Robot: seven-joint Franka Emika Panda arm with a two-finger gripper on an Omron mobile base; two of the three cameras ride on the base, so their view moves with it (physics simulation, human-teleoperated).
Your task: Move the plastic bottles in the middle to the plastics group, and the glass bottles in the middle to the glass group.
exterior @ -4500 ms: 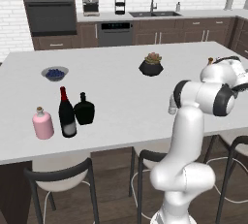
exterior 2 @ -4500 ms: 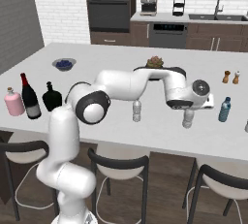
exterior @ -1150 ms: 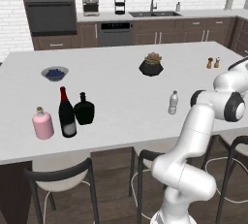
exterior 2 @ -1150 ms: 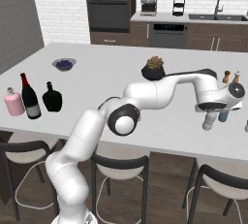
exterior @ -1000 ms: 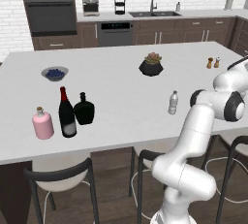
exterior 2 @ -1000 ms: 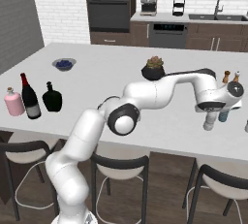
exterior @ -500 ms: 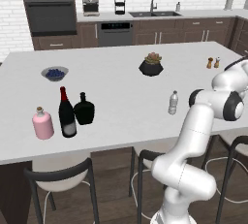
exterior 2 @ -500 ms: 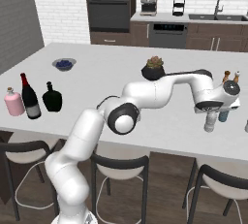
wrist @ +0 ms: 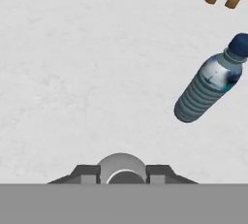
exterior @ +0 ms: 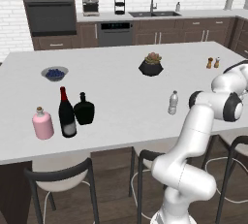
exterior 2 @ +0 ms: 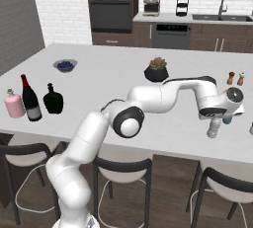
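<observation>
Gripper: clenched on cap end of clear bottle, at far right of worktop.
Worktop: pale, long, with stools along near edge.
Wine bottle: upright at left end, between pink bottle and black flask, just beside both.
Blue bottle: upright, dark cap, just beside held bottle in right base view; touching or apart, cannot tell.
Held clear bottle: upright, base at or near worktop surface; contact not resolvable.
Second clear bottle: upright mid-worktop, well apart from both groups.
Salt and pepper shakers: behind blue bottle, about midway between near and far edges.
</observation>
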